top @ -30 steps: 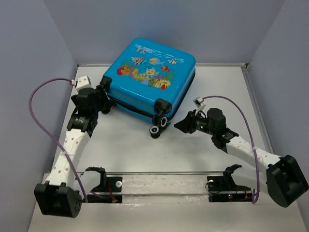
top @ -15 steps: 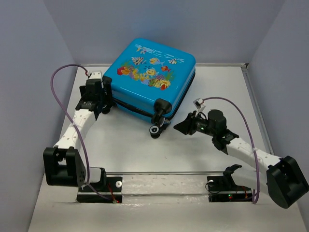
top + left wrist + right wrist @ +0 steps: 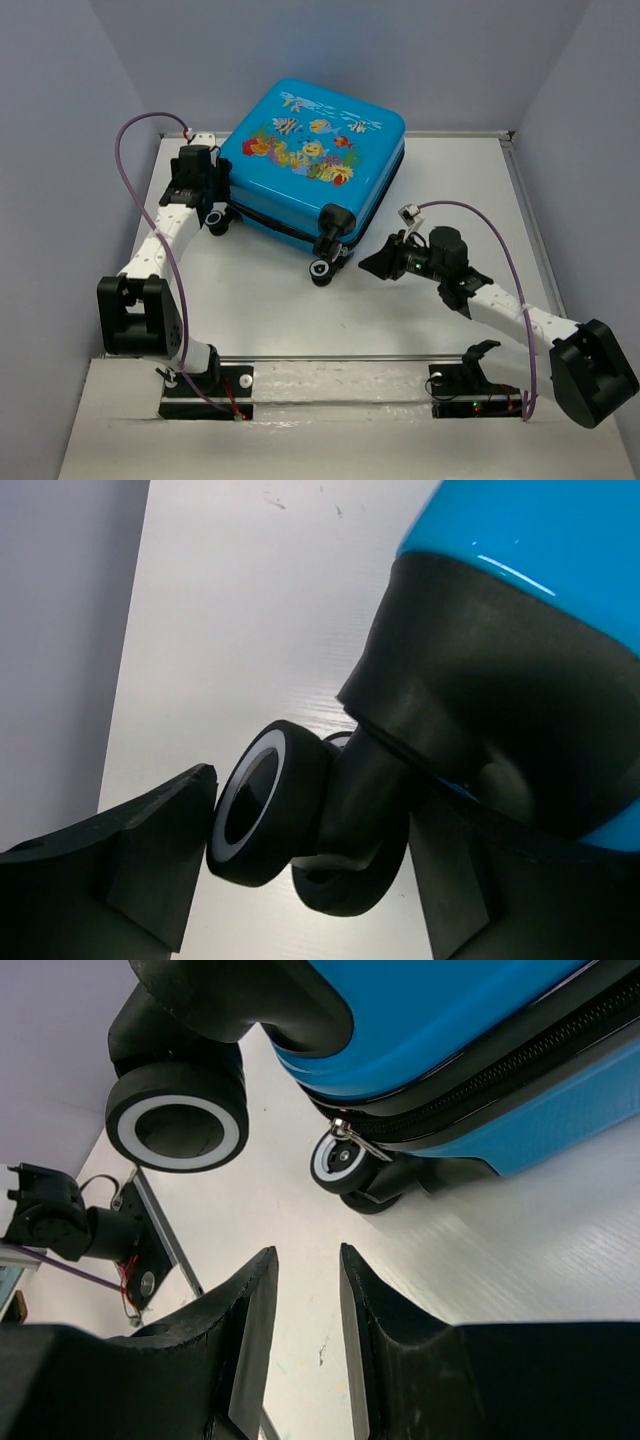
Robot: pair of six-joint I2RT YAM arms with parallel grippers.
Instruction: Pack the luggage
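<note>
Right wrist only: zipper pull (image 3: 352, 1139)

**Inventory of surroundings, for your check**

1. Flat white matte bench (image 3: 300, 320): you see it in all three views. Faint dark specks mark it in the left wrist view.
2. Plain grey-lavender walls: back wall (image 3: 420, 50), left wall (image 3: 50, 140) and right wall (image 3: 600, 110). They close the bench in on three sides.
3. Thin pale raised rim (image 3: 455, 134): it runs along the bench's far edge where it meets the back wall.
4. Long clear strip (image 3: 340, 375): it lies across the near edge of the bench.
5. Two small black fixtures, one left (image 3: 215, 385) and one right (image 3: 470, 385), sit on that strip, well apart.
</note>
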